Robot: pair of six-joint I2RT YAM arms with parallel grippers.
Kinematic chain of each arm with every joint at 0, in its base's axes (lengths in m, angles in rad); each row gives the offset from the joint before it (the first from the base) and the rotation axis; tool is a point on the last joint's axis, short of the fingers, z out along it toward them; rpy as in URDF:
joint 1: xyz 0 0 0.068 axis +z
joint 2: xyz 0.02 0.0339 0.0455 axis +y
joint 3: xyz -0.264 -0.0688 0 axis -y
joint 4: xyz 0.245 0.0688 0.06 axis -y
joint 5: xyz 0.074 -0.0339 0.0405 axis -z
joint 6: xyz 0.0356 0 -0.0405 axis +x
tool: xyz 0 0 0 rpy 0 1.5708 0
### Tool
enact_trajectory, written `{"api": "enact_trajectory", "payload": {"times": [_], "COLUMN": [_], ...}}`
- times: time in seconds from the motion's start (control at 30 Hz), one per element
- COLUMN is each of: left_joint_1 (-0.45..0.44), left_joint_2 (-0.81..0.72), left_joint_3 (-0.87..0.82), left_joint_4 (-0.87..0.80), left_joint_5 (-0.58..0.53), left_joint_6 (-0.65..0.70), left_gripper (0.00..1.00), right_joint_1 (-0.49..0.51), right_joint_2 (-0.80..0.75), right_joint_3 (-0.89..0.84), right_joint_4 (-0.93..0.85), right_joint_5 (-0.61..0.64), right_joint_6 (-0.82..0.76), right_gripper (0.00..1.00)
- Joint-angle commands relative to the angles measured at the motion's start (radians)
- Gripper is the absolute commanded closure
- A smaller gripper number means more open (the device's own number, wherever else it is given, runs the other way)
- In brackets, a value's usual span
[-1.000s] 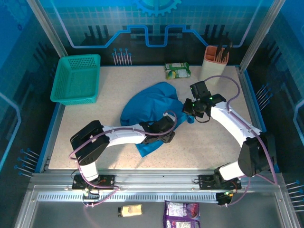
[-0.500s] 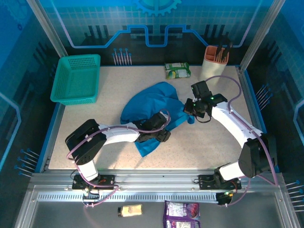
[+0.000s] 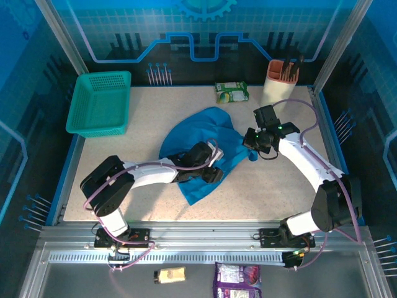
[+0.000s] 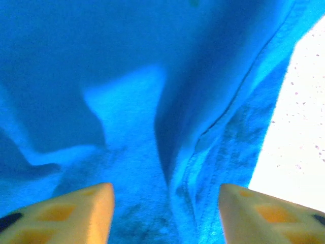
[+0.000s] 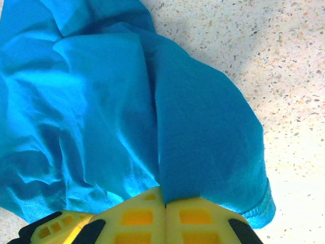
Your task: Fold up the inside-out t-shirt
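Note:
The inside-out t-shirt lies crumpled in the middle of the table, plain blue, with a flap trailing toward the near edge. My left gripper rests on its near part. In the left wrist view the left gripper is open, its yellow fingers set either side of a stitched fold of the t-shirt. My right gripper sits at the shirt's right edge. In the right wrist view the right gripper is shut on a pinched ridge of the t-shirt, near a hemmed edge.
A teal mesh basket stands at the back left. A green snack packet and an orange holder are at the back. Two packets lie on the shelf in front of the arm bases. Bare tabletop lies near right.
My left gripper has barely moved, its jaws narrowing. The right gripper has edged slightly right, still holding the cloth.

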Motion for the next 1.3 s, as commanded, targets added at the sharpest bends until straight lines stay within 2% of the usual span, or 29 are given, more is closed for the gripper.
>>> {"api": "enact_trajectory", "payload": {"times": [0.0, 0.13, 0.27, 0.37, 0.5, 0.6, 0.67, 0.77, 0.83, 0.87, 1.17, 1.27], "left_joint_1": [0.003, 0.005, 0.004, 0.01, 0.043, 0.078, 0.09, 0.102, 0.108, 0.11, 0.115, 0.116], "left_joint_2": [0.052, 0.101, 0.111, 0.063, -0.014, -0.04, -0.051, -0.06, -0.059, -0.054, -0.053, -0.053], "left_joint_3": [0.05, 0.078, 0.095, 0.099, 0.118, 0.135, 0.149, 0.175, 0.19, 0.2, 0.218, 0.216], "left_joint_4": [-0.043, -0.046, -0.041, -0.044, -0.065, -0.093, -0.12, -0.167, -0.19, -0.207, -0.231, -0.222], "left_joint_5": [0.002, 0.069, 0.095, 0.122, 0.213, 0.298, 0.339, 0.394, 0.434, 0.447, 0.445, 0.443], "left_joint_6": [0.038, 0.05, 0.043, 0.031, -0.012, -0.043, -0.046, -0.036, -0.031, -0.026, -0.021, -0.029], "left_gripper": [0.55, 0.6, 0.86, 0.98, 1.0, 1.0, 1.0, 1.0, 1.0, 1.0, 1.0, 1.0], "right_joint_1": [-0.018, -0.027, -0.049, -0.076, -0.089, -0.089, -0.084, -0.058, -0.034, -0.024, -0.002, 0.001], "right_joint_2": [0.005, 0.016, 0.036, 0.044, -0.004, -0.081, -0.135, -0.183, -0.195, -0.194, -0.103, -0.094], "right_joint_3": [-0.014, -0.012, -0.011, -0.004, -0.028, -0.103, -0.183, -0.318, -0.374, -0.391, -0.54, -0.564], "right_joint_4": [-0.003, 0.003, 0.01, -0.012, -0.043, 0.004, 0.089, 0.294, 0.415, 0.461, 0.78, 0.832], "right_joint_5": [-0.01, -0.014, -0.007, 0.024, 0.014, -0.114, -0.23, -0.391, -0.43, -0.434, -0.453, -0.456], "right_joint_6": [-0.009, -0.015, -0.035, -0.077, -0.14, -0.139, -0.076, 0.062, 0.148, 0.182, 0.519, 0.594], "right_gripper": [1.0, 1.0, 0.98, 0.83, 0.63, 0.52, 0.43, 0.21, 0.05, 0.02, 0.04, 0.04]}}
